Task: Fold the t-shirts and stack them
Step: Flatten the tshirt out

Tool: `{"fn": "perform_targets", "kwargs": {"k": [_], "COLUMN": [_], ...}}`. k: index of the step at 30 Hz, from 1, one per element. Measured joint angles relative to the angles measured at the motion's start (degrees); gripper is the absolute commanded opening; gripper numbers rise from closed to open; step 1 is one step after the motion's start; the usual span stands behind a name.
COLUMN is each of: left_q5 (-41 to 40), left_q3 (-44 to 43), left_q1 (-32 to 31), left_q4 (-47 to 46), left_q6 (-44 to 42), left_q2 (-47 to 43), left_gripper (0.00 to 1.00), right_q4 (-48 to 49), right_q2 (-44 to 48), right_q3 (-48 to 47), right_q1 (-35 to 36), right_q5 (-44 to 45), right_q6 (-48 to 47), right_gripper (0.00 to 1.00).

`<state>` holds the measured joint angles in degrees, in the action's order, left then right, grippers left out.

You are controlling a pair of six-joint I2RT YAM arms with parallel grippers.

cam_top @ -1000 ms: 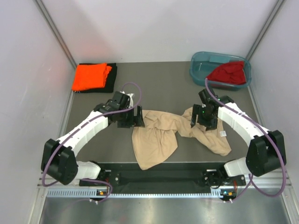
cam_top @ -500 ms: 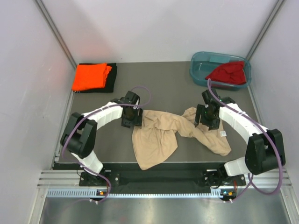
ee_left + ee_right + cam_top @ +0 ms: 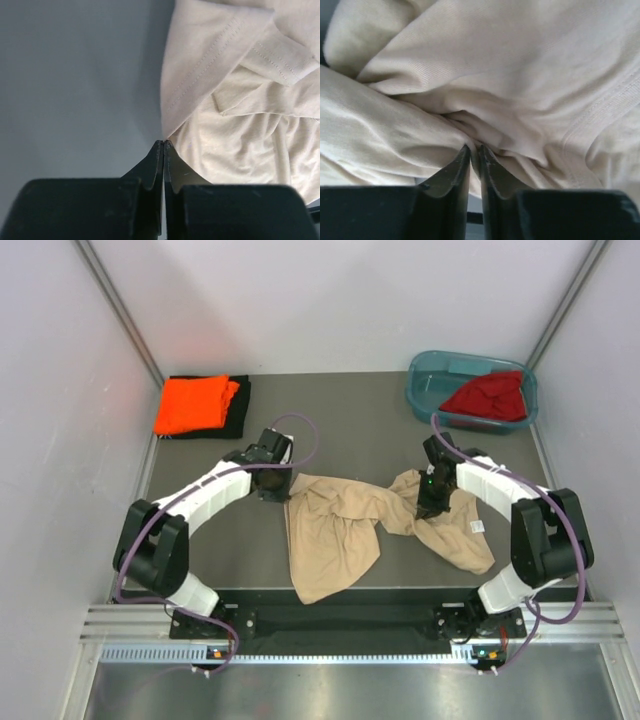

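The beige t-shirt [image 3: 335, 530] lies crumpled across the middle of the table, one part trailing toward the front. At its left edge my left gripper [image 3: 282, 490] is shut, and in the left wrist view its tips [image 3: 163, 142] pinch the very edge of the beige hem [image 3: 200, 65]. On the shirt's right part my right gripper [image 3: 432, 502] is shut on a raised fold of beige cloth [image 3: 520, 75], which shows between its tips [image 3: 474, 148]. An orange t-shirt [image 3: 192, 403] lies folded on a black t-shirt [image 3: 240, 412] at the back left. A dark red t-shirt [image 3: 488, 397] lies bunched in the tub.
The teal plastic tub [image 3: 432, 380] stands at the back right corner. White walls close in the table on the left, back and right. A black rail [image 3: 340, 618] runs along the near edge between the arm bases.
Both grippers went from open to shut. The left one moved in to the beige shirt's left edge; the right one settled onto the shirt's right part and pinched a fold.
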<state>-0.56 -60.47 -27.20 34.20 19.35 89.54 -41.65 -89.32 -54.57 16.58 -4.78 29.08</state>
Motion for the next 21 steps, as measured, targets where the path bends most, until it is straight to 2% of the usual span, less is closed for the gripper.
{"fn": "perform_targets", "kwargs": {"k": [2,10,16,21], "left_q5": [-1.68,-9.79,-21.24,-27.50], "left_q3": [-0.09,-3.61,-11.41,-16.46], "left_q1": [0.26,0.52,0.81,0.83], "left_q4": [0.66,4.59,6.38,6.23], "left_q6": [-0.42,-2.27,-3.82,-4.11], "left_q2": [-1.88,-12.76,-23.28,-33.62], "left_gripper": [0.00,0.00,0.00,0.00], "right_q4": [-0.28,-7.65,-15.15,-17.81], "right_q2": [0.00,6.36,17.51,28.92], "right_q3": [-1.07,-10.91,-24.90,-36.44], "right_q1": [0.00,0.20,0.90,0.94], "right_q5": [-0.09,0.90,6.43,9.20], "right_q6": [-0.59,-3.87,-8.17,-9.14], "right_gripper": [0.00,0.00,0.00,0.00]}}
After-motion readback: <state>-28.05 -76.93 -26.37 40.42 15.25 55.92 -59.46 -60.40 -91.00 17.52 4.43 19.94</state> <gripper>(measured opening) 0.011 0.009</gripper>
